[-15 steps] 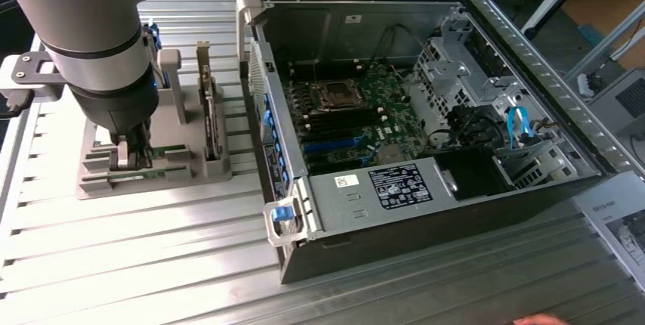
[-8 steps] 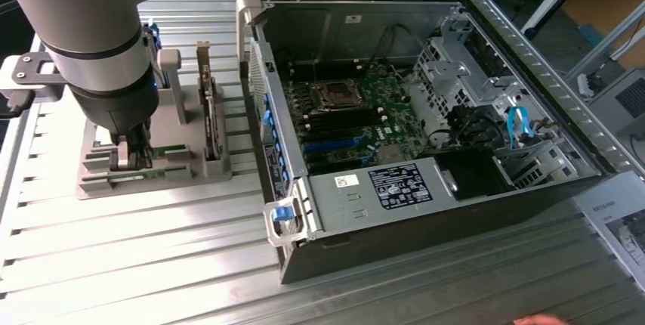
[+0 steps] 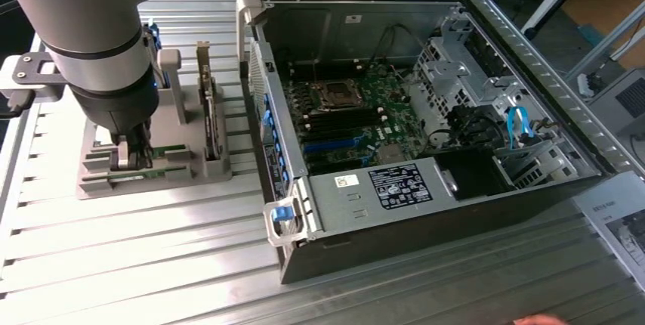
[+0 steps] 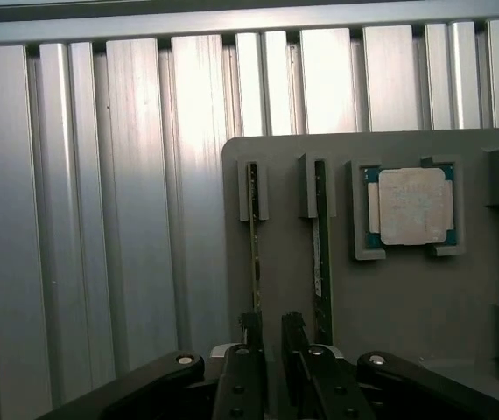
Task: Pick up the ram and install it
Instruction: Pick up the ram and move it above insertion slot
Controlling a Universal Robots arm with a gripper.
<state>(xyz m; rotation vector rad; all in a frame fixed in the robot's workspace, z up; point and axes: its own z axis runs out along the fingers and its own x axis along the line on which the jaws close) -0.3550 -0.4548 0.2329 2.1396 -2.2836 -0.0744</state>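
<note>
Wrist view: ram [image 4: 321,197] label [image 4: 317,258], text unreadable

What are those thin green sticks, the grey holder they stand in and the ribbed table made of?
Ram sticks: green circuit board, likely fibreglass laminate, seen edge-on, one with a pale label. Holder: matte grey, probably plastic, perhaps printed. Table: brushed, ribbed metal, likely aluminium, judging by its bright sheen.

Open computer case [image 3: 333,19] lies beside grey fixture [image 4: 407,297] holding processor chip [image 4: 411,206]
</note>
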